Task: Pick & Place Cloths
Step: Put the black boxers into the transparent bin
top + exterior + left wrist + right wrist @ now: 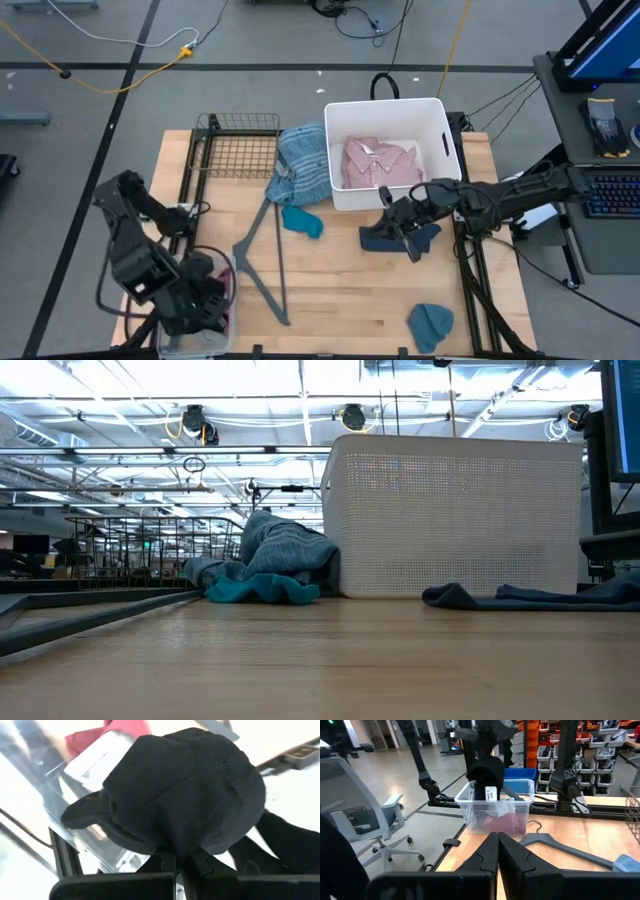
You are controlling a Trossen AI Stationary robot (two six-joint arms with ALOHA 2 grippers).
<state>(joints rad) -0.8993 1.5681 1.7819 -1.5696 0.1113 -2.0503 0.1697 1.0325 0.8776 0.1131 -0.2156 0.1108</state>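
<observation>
Here the left gripper [181, 862] pinches a black beanie [185, 790] over the clear box [495, 807] at the near left corner, likely to drop it in. The right gripper [412, 240] hangs closed and empty above the navy cloth [385, 238], right of middle.
</observation>
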